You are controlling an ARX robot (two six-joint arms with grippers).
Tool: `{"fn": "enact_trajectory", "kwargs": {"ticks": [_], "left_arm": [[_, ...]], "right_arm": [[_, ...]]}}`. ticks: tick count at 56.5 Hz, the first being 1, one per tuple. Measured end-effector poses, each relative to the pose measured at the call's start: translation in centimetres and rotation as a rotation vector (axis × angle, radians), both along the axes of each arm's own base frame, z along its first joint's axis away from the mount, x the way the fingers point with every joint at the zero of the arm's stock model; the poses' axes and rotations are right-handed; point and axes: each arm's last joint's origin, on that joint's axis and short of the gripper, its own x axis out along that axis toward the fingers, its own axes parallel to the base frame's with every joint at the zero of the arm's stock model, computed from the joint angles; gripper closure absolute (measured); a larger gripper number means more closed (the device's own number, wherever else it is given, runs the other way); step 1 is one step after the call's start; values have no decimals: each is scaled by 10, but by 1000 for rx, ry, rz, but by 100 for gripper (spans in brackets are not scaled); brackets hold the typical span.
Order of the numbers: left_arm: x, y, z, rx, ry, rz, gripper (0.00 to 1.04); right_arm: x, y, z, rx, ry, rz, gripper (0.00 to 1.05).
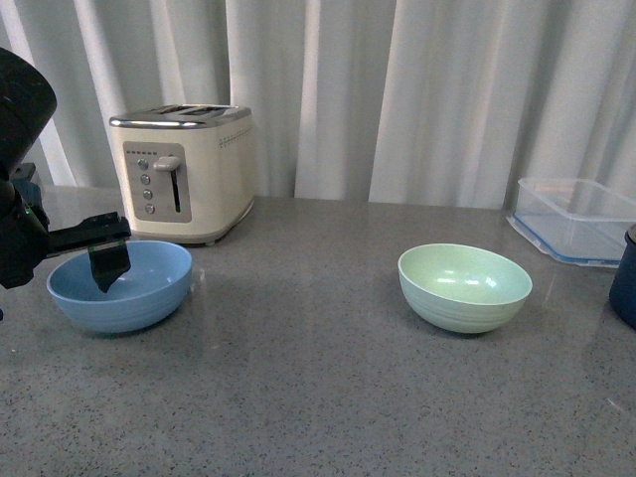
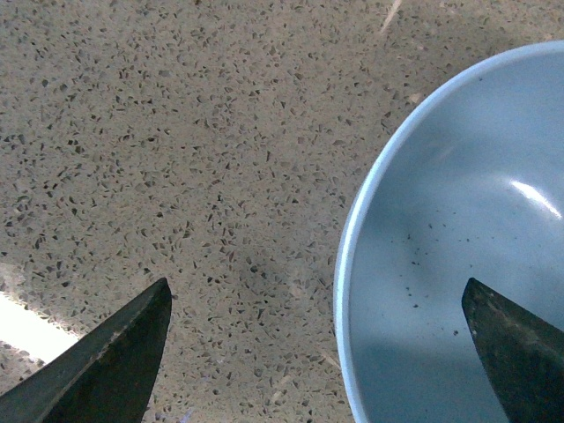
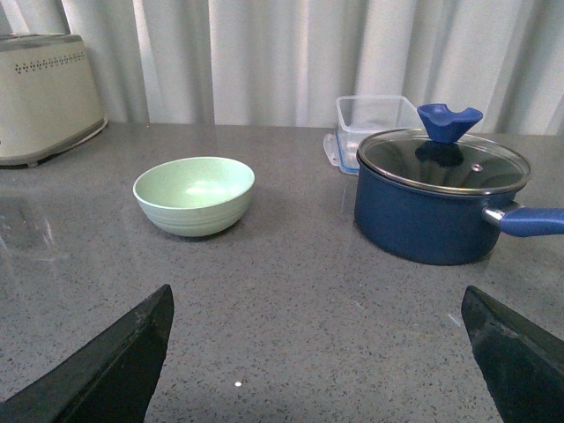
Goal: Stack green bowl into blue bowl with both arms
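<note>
Grippers are both gaping wide: left gripper [image 2: 315, 286] is straddling the rim of the blue bowl [image 2: 458, 229], right gripper [image 3: 317, 295] is hovering well short of the green bowl [image 3: 194, 196]. Pinching that thin rim is risking a tip or skid on the slick counter [image 2: 176, 132].

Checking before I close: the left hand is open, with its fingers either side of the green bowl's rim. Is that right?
Not quite. The left hand is open astride a rim, but it is the rim of the blue bowl, as the left wrist view shows. The green bowl stands apart on the robot's right in the front view, with no hand on it.
</note>
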Motion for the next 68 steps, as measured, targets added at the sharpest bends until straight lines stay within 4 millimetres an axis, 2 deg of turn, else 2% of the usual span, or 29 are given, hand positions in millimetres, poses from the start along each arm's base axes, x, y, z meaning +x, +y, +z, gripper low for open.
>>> {"fn": "enact_trajectory", "kwargs": {"ticks": [4, 10, 26, 33, 46, 55, 62, 68], "left_arm": [[0, -1, 0, 10, 0, 0, 9], [1, -2, 0, 12, -10, -3, 25], [2, -6, 0, 22, -8, -7, 86], [2, -8, 0, 18, -14, -8, 102], [-1, -15, 9, 20, -35, -32, 101], [-5, -26, 24, 16, -66, -65, 101], [1, -51, 56, 7, -155, -134, 101], [7, -75, 70, 7, -192, -192, 101]], "right_arm": [[0, 0, 0, 0, 0, 0, 10], [0, 0, 0, 0, 0, 0, 10], [0, 0, 0, 0, 0, 0, 10], [0, 0, 0, 0, 0, 0, 10], [0, 0, 0, 0, 0, 0, 10], [0, 0, 0, 0, 0, 0, 10], [0, 0, 0, 0, 0, 0, 10], [0, 0, 0, 0, 0, 0, 10]]}}
